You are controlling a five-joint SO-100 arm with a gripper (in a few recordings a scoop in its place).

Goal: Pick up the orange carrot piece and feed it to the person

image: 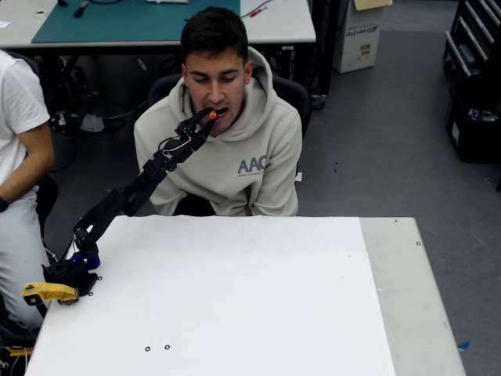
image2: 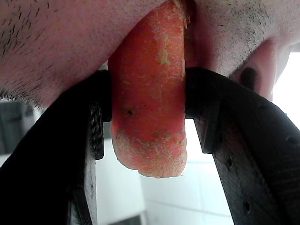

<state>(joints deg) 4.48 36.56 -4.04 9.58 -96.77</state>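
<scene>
Jaws pinch carrot piece [image2: 150, 93] at person's [image: 227, 149] mouth, apparently above white table [image: 235, 298].

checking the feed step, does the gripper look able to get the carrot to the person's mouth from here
Probably yes: the gripper is shut on the carrot, and its top end already sits between the person's lips. Nothing stands in the way.

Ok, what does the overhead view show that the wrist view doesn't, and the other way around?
Only the overhead view shows the whole setting: the person in a beige hoodie seated behind the white table, the arm stretching up from its base, and a second person in a white shirt at the left edge.

Only the wrist view shows the contact up close: both fingers pressing the carrot's sides and its top end between the lips.

Both show the gripper holding the orange carrot piece at the person's mouth.
</scene>
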